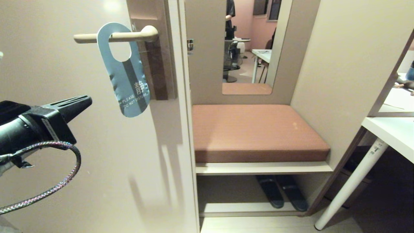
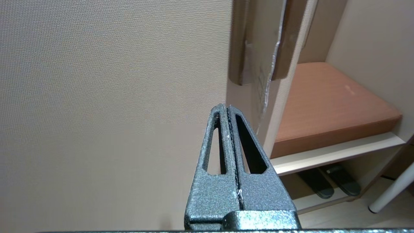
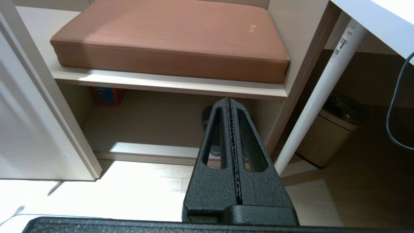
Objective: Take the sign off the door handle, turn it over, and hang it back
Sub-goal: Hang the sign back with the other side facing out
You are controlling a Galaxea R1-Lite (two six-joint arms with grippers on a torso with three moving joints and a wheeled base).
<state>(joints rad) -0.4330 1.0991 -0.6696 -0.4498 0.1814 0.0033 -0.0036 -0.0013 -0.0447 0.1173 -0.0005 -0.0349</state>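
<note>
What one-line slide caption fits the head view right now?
Blue-grey sign hangs on the door handle; shut, empty left gripper points toward it from lower left.

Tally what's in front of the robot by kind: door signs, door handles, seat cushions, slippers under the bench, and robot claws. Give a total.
Door signs: 1, the sign
Door handles: 1, the door handle
Seat cushions: 1, the cushion
Slippers: 2, the slippers
Claws: 2, the left claw, the right claw
Total: 7
</note>
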